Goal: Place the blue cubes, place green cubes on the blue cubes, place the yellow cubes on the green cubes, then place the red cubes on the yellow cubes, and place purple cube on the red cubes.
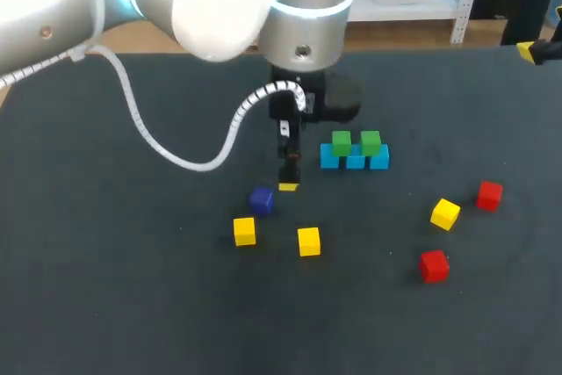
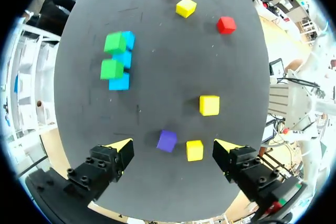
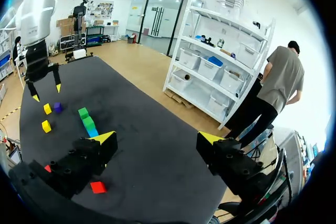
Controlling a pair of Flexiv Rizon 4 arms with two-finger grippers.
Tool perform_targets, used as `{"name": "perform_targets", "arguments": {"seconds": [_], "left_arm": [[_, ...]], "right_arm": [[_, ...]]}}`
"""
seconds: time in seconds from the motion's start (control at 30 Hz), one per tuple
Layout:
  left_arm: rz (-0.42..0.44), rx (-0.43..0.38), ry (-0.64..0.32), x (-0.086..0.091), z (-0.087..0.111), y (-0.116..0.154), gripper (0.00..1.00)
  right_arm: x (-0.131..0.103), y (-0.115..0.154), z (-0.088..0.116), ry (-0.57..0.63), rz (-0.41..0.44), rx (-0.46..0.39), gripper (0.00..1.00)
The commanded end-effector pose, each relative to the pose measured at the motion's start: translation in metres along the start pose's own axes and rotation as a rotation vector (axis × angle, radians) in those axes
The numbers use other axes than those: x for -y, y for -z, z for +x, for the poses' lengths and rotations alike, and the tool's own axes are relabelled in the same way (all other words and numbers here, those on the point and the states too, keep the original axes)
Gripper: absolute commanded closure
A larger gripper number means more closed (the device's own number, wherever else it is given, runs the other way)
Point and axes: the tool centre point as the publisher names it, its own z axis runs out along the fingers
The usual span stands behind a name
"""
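Since the three blue cubes [image 1: 354, 159] are already lying in a row and two green cubes [image 1: 355, 141] are sitting on top of them, I am judging that the yellow layer is the step now in hand. The left gripper [image 2: 174, 148] is hanging over the table [image 1: 132, 287] with its jaws wide apart and holding nothing. Under it, between the fingers, the purple cube [image 2: 167, 140] and one yellow cube [image 2: 195, 150] are lying just beside each other. A second yellow cube [image 2: 209, 105] is resting a little ahead, with more free space around it. The third yellow cube [image 1: 445, 213] is lying on the right side, between the two red cubes [image 1: 490, 195].

The right gripper [image 3: 157, 138] is waiting off at the table's far right corner, also fully open and empty.

The next move is probably asking the left gripper to descend on a yellow cube and close on two of its flat sides. The near one is needing care, because a finger could push the purple cube. After that, the cube is having to land squarely on the green pair.

The surface is a dark, flat mat, so the cubes are standing level. The stack has free mat on every side, which is giving room for an approach from above.
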Motion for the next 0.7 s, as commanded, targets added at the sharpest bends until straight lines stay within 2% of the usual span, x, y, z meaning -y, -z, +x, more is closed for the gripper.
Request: {"name": "perform_targets", "arguments": {"seconds": [0.03, 0.37, 0.57, 0.7], "left_arm": [[-0.009, 0.023, -0.006, 0.007, -0.003, -0.009, 0.00], [-0.003, 0.053, -0.032, 0.026, -0.008, -0.014, 0.00], [0.065, 0.129, -0.067, 0.038, -0.017, -0.023, 0.00], [0.085, 0.119, -0.097, 0.047, -0.023, -0.024, 0.00]], "right_arm": [[0.002, -0.002, 0.000, 0.001, -0.010, 0.003, 0.00], [0.002, -0.002, 0.000, 0.001, -0.010, 0.003, 0.00], [0.002, -0.002, 0.000, 0.001, -0.010, 0.003, 0.00], [0.002, -0.002, 0.000, 0.001, -0.010, 0.003, 0.00]]}}
